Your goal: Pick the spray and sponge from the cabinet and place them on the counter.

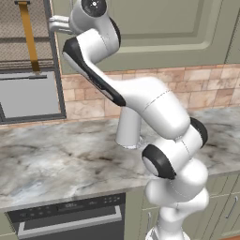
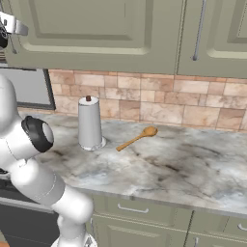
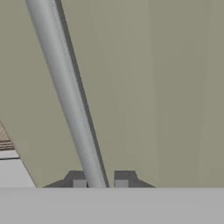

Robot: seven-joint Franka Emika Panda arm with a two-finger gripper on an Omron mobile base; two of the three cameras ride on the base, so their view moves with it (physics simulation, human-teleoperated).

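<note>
The olive-green cabinet (image 1: 164,28) hangs over the counter (image 1: 56,159) with its panelled door closed. The spray and the sponge are hidden. In the hand view, the door's thin metal bar handle (image 3: 65,87) runs slantwise across the door (image 3: 153,87) and passes between my two fingertips. My gripper (image 3: 100,180) is still open around this handle. The left base view shows my arm reaching up to the cabinet's lower left corner, with the hand (image 1: 58,22) at the door's edge. My hand (image 2: 12,24) also shows at the top left of the right base view.
A white paper-towel roll (image 2: 89,123) stands on the counter (image 2: 183,164) below the cabinet (image 2: 96,29), with a wooden spoon (image 2: 137,137) lying to its right. Left of the cabinet hangs a wire-mesh unit (image 1: 18,51) with an orange strap (image 1: 29,37). A dishwasher (image 1: 70,215) sits under the counter.
</note>
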